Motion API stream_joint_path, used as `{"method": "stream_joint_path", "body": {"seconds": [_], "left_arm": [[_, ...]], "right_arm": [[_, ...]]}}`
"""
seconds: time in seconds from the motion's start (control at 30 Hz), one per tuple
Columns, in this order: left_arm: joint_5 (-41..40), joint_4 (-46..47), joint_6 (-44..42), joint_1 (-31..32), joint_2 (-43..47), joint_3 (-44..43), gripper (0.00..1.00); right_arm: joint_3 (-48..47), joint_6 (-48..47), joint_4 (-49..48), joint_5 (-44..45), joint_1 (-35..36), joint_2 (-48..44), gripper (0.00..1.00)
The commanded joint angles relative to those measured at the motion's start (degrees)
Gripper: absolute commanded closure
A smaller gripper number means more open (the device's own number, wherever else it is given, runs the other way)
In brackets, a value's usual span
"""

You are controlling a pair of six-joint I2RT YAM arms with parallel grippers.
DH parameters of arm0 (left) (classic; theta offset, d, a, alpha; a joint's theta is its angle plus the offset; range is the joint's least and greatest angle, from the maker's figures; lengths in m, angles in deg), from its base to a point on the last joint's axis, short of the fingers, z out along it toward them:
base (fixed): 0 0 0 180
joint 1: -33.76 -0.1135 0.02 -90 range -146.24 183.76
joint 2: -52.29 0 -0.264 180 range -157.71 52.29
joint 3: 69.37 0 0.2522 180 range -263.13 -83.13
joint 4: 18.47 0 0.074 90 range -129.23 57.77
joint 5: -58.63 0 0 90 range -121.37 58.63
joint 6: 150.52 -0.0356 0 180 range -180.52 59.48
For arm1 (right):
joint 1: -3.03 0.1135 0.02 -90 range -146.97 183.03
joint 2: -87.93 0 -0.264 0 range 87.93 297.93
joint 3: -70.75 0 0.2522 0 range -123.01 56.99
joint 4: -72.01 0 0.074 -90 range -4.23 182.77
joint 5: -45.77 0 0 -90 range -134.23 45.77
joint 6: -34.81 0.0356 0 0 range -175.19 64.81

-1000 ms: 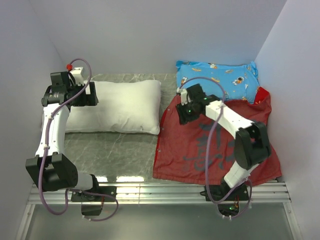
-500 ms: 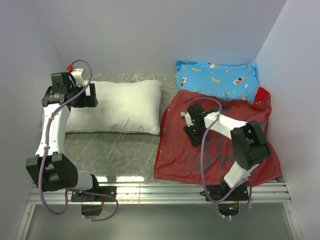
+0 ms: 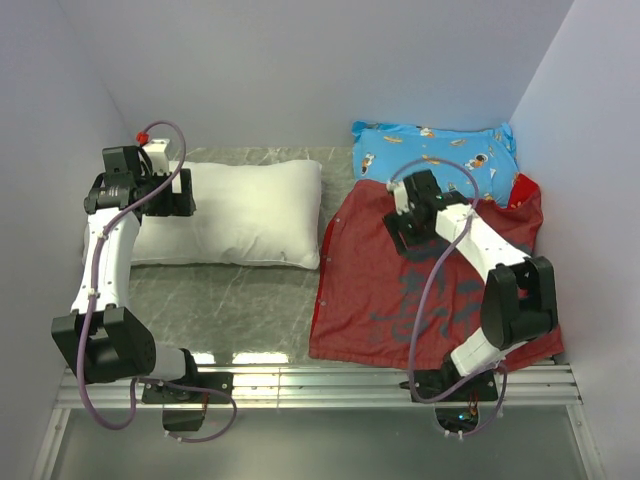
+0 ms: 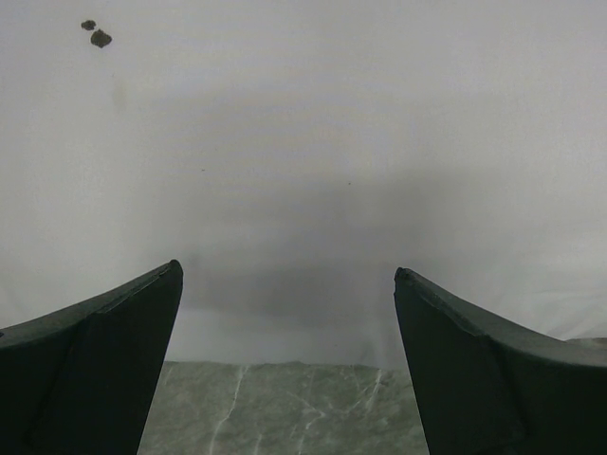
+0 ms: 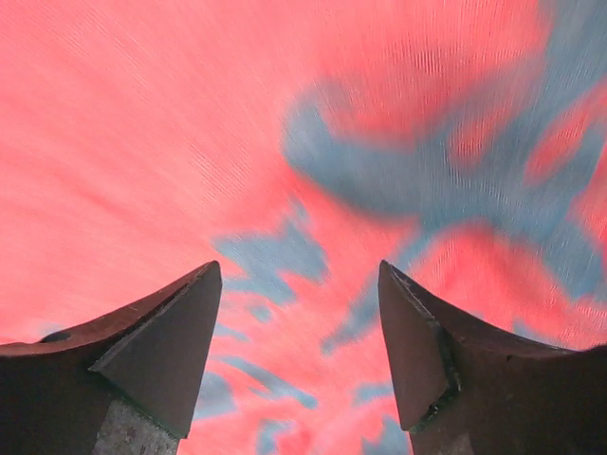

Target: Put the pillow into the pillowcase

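Note:
The plump white pillow [image 3: 250,212] lies at the back left of the marble table. My left gripper [image 3: 186,190] is at its left end, open; in the left wrist view the pillow [image 4: 303,142] fills the space just beyond my open left gripper [image 4: 287,275], untouched. The red pillowcase [image 3: 370,290] lies spread flat on the right, its dull red face with grey markings up. My right gripper [image 3: 404,236] hovers over its back part, open. In the right wrist view only the red fabric [image 5: 190,114] shows under the right gripper [image 5: 300,267], and nothing is between the fingers.
A blue cartoon-print pillow [image 3: 435,155] lies at the back right, its front edge under the pillowcase. Walls close the table in at the left, back and right. A metal rail [image 3: 320,385] runs along the near edge by the arm bases.
My right gripper dipped forward onto the middle of the pillowcase, then swung back and right over its back part, its jaws wider now. The left arm has not moved.

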Motion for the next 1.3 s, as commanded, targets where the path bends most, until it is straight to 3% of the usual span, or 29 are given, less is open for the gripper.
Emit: {"method": "stream_joint_path", "body": {"seconds": [0.0, 0.2, 0.3, 0.47, 0.67, 1.27], "left_arm": [[0.67, 0.78, 1.0, 0.11, 0.83, -0.99, 0.01], [-1.52, -1.51, 2.94, 0.02, -1.28, -3.36, 0.01], [-2.58, -2.3, 3.21, 0.02, -1.37, -3.89, 0.01], [-3.55, -2.56, 3.65, 0.02, -1.02, -2.93, 0.01], [-4.95, -2.48, 4.26, 0.11, -0.41, -2.49, 0.01], [-6.18, -1.07, 4.17, 0.11, 2.23, 1.82, 0.01]], "right_arm": [[-8.21, 10.86, -2.87, -3.07, 6.13, -1.19, 0.28], [-17.61, 23.26, -4.28, -5.06, 11.24, 7.5, 0.33], [-17.11, 30.11, -7.17, -5.59, 13.61, 8.92, 0.35], [-18.5, 34.15, -9.47, 1.18, 19.76, 11.29, 0.42], [-21.41, 37.59, -7.62, 1.71, 21.17, 18.41, 0.54], [-22.37, 40.49, -9.55, 0.12, 23.02, 24.57, 0.54]]}}
